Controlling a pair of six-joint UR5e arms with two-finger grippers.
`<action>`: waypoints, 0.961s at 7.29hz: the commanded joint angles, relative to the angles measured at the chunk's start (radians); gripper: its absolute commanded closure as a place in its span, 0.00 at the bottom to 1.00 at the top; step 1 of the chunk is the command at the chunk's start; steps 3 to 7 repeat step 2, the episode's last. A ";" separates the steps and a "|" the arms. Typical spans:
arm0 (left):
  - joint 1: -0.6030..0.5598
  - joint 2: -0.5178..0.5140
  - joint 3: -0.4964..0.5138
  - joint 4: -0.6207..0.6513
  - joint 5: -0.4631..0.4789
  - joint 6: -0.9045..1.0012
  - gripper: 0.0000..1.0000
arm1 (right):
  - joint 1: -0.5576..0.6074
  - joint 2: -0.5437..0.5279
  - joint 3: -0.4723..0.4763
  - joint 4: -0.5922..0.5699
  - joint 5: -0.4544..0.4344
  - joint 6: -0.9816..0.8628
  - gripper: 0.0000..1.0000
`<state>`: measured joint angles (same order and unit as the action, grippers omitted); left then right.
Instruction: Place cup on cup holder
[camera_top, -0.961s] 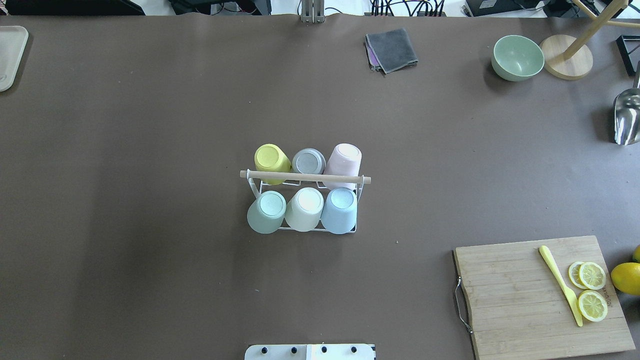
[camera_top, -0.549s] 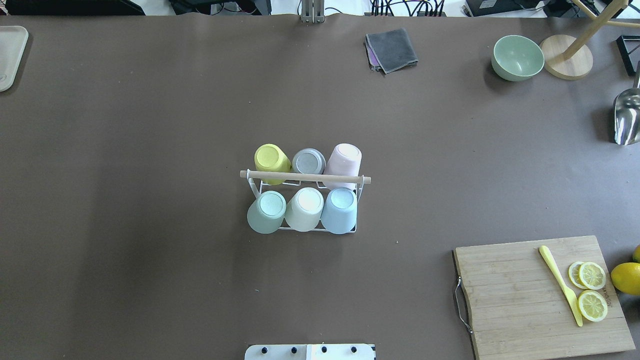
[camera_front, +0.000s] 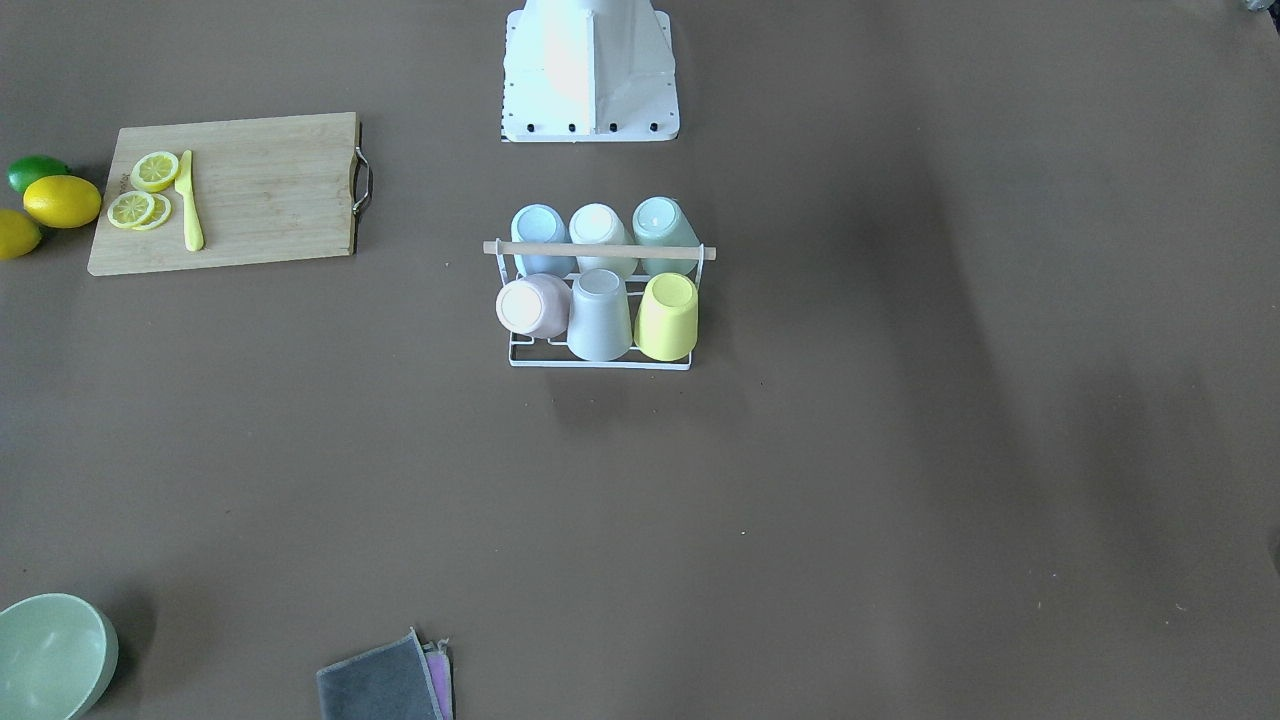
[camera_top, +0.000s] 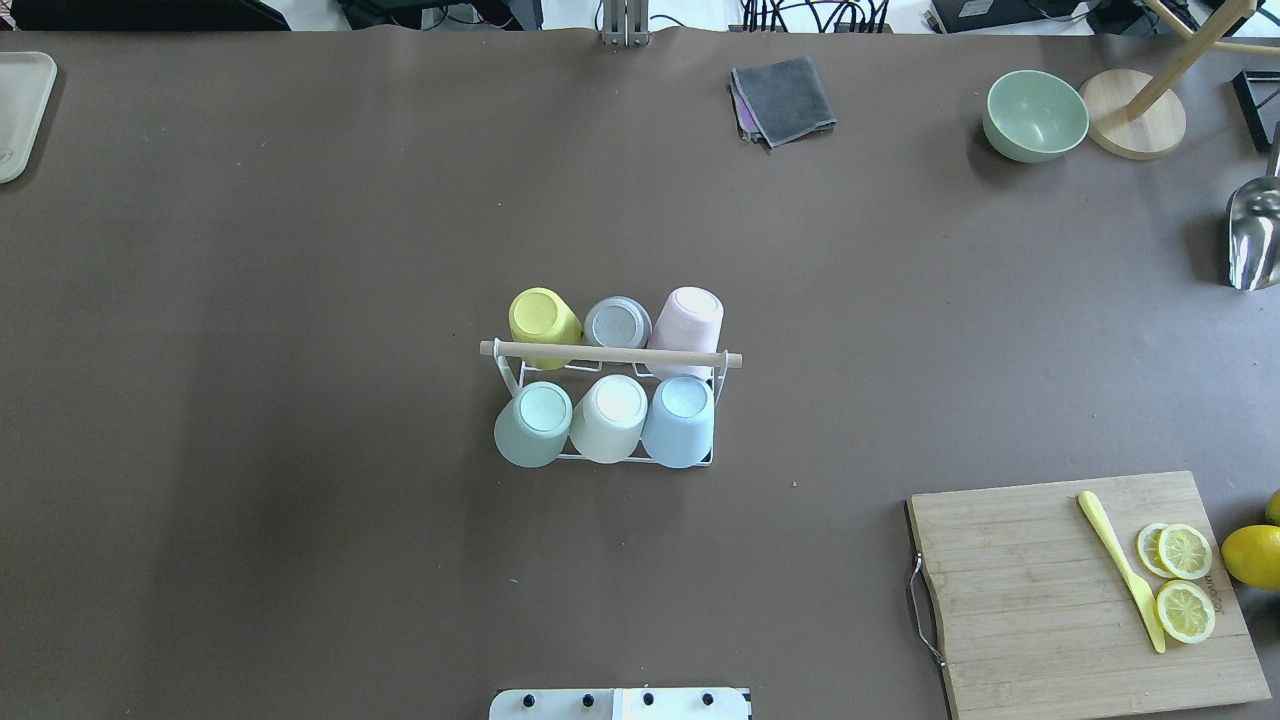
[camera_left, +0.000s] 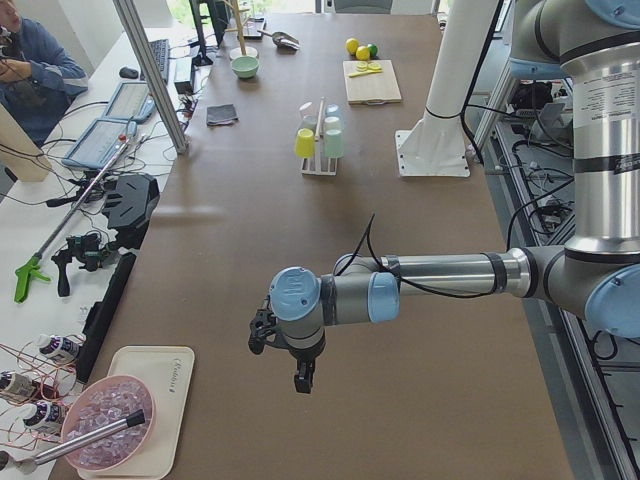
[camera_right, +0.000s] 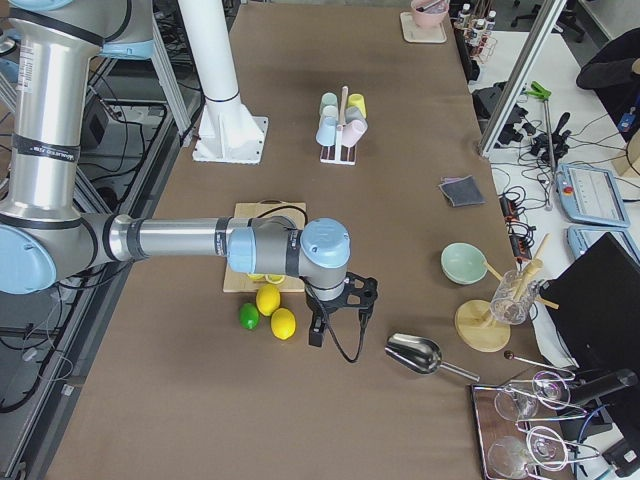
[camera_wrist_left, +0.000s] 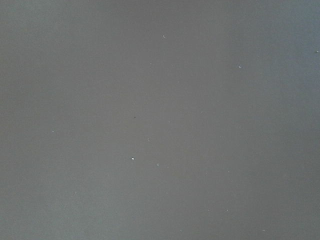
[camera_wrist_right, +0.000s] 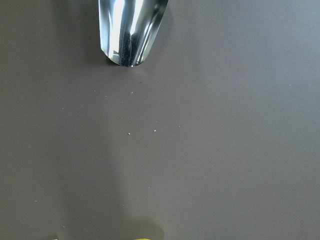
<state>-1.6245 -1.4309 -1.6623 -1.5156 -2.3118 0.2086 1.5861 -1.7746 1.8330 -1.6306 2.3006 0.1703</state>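
Observation:
The white wire cup holder (camera_top: 610, 354) with its wooden dowel bar stands mid-table; it also shows in the front view (camera_front: 600, 249). Several cups sit upside down on its prongs: yellow (camera_top: 543, 318), grey (camera_top: 617, 323), pink (camera_top: 688, 315), green (camera_top: 535, 422), cream (camera_top: 610, 415), blue (camera_top: 681, 418). Neither gripper is near it. The left gripper (camera_left: 285, 365) hangs over bare table far to the left. The right gripper (camera_right: 335, 325) hangs far to the right, near the lemons. I cannot tell whether either is open or shut. The left wrist view shows only bare table.
A wooden cutting board (camera_top: 1040, 590) with lemon slices and a yellow knife lies front right, a lemon (camera_top: 1252, 556) beside it. A metal scoop (camera_top: 1255, 235), green bowl (camera_top: 1035, 115) and grey cloth (camera_top: 785, 98) lie at the back. A tray (camera_top: 20, 110) is back left.

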 joint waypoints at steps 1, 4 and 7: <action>0.000 0.000 -0.001 0.000 0.000 0.000 0.02 | 0.000 0.000 -0.001 0.000 0.005 -0.001 0.00; 0.000 0.000 -0.001 0.000 0.000 0.000 0.02 | 0.000 0.000 0.000 0.000 0.004 0.000 0.00; 0.000 0.000 -0.001 0.000 0.000 0.000 0.02 | 0.000 0.000 0.000 0.000 0.004 0.000 0.00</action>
